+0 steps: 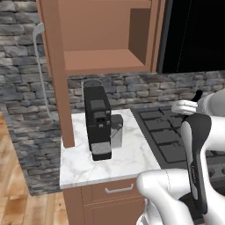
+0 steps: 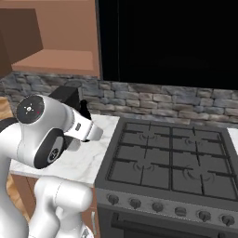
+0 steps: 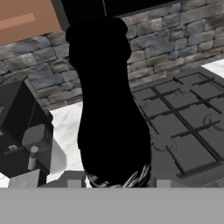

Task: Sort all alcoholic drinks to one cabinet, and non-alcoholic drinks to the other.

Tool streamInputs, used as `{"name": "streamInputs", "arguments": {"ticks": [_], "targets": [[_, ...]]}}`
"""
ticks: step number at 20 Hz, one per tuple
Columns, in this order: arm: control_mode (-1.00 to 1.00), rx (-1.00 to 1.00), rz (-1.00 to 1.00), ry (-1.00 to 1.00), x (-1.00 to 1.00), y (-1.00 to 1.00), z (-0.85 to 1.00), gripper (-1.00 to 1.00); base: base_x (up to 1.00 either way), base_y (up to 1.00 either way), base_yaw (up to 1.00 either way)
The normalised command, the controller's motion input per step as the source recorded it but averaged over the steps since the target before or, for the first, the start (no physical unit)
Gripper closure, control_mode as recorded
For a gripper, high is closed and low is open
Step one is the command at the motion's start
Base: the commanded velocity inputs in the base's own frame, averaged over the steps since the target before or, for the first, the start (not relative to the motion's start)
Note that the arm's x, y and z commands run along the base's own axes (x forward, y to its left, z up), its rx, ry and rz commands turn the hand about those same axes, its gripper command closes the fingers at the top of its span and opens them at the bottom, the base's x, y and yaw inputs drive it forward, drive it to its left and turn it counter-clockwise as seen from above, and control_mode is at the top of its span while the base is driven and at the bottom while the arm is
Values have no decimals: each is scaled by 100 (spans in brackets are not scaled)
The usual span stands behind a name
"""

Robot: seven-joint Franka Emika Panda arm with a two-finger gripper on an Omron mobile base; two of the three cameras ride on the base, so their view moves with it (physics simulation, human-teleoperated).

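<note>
black bottle [image 3: 111, 109]: small contoured cola-type, upright along the hand view, big in frame, cap near the top; its tip also poked up past the arm in right base view [image 2: 84, 108]
gripper [image 3: 116, 183]: clamped on black bottle at its lower body; fingertips mostly hidden by the bottle, grey pad bits at either side of its base
bottle pos: held up off the counter, above the seam btw counter and stove
cabinet [image 1: 103, 59]: brown wood wall unit, door open, one plain shelf, nothing seen on it; long curved grey handle [image 1: 40, 66] at left
counter [image 1: 132, 160]: white marble, drawer front below
coffee machine [image 1: 99, 123]: black, on counter under cabinet, left of bottle in hand view
stove [image 2: 167, 160]: dark gas grates, knob row along front, just right of counter
wall: grey stone backsplash [image 2: 186, 104] behind counter + stove
</note>
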Motion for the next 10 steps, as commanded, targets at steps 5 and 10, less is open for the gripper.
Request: {"name": "streamInputs", "arguments": {"ticks": [5,10], "targets": [[100,0,0,0,0,0,0,100,11,35,0],[-100,0,4,0,-11,51,0,100,-1,12,0]]}}
